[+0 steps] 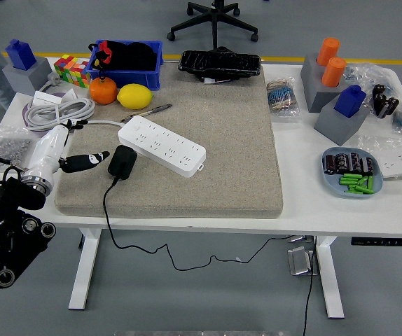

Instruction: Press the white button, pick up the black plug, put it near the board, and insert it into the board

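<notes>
Head view: the black plug looks light, rigid, graspable at its sides; left hand fingers hang released just beside it.

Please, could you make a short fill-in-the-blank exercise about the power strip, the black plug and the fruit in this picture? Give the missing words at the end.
1. The black plug lies on the beige mat, just ____ of the white power strip.
2. The lemon sits beside the ____.
3. The left hand is near the plug, with its fingers ____.

Missing words: left; orange; open
</notes>
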{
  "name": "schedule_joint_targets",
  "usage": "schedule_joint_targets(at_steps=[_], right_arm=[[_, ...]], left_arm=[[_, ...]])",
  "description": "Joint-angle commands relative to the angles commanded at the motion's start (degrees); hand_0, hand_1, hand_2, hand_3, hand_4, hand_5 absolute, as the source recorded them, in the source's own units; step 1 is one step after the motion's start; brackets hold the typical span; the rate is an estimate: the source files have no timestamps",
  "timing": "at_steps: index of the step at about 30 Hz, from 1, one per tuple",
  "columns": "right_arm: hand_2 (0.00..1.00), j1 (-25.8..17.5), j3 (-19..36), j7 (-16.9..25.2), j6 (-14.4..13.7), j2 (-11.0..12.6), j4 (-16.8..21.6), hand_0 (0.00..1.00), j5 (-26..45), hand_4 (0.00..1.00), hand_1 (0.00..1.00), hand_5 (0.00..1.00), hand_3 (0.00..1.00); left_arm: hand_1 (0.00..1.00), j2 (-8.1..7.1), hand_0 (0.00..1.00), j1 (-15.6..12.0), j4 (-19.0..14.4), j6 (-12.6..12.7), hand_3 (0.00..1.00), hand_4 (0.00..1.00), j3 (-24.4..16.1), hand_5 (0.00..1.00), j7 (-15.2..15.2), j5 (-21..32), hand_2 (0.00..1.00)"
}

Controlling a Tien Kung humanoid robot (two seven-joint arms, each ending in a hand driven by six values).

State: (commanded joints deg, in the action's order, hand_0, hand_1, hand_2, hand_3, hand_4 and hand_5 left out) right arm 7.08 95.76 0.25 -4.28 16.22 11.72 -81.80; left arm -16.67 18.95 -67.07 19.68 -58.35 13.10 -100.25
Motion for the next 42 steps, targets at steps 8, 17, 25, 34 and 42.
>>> schedule_joint_targets(at_steps=[8,17,25,34,42], right_arm=[[0.59,0.0,-0.36,-0.02,0.01,-0.01,0.02,0.688,0.14,0.644,0.598,0.332,0.577],[0.59,0.06,-1.03,0.01,-0.03,0.19,-0.03,0.688,0.32,0.644,0.598,0.332,0.576],[0.591,0.12,-1.31,0.02,-0.04,0.22,-0.05,0.688,0.46,0.644,0.598,0.332,0.576],[0.592,-0.01,-1.64,0.05,-0.12,0.26,-0.07,0.688,0.61,0.644,0.598,0.332,0.577],[0.591,-0.15,-1.88,0.06,-0.09,0.19,0.01,0.688,0.67,0.645,0.598,0.332,0.576]], left_arm=[[0.849,1.0,0.868,0.83,1.15,-0.16,0.83,0.932,2.07,0.296,0.94,0.25,0.803],[0.841,2.88,0.862,2.57,4.16,0.15,0.83,0.935,3.65,0.302,2.12,-1.71,0.788],[0.828,4.22,0.852,3.77,6.31,-0.21,0.829,0.936,6.03,0.318,2.78,-1.67,0.768],[0.821,5.16,0.852,4.88,7.45,-0.05,0.829,0.936,7.54,0.318,3.03,-1.56,0.761],[0.782,5.76,0.82,5.01,8.76,0.03,0.812,0.943,8.81,0.314,3.79,-1.95,0.733]])
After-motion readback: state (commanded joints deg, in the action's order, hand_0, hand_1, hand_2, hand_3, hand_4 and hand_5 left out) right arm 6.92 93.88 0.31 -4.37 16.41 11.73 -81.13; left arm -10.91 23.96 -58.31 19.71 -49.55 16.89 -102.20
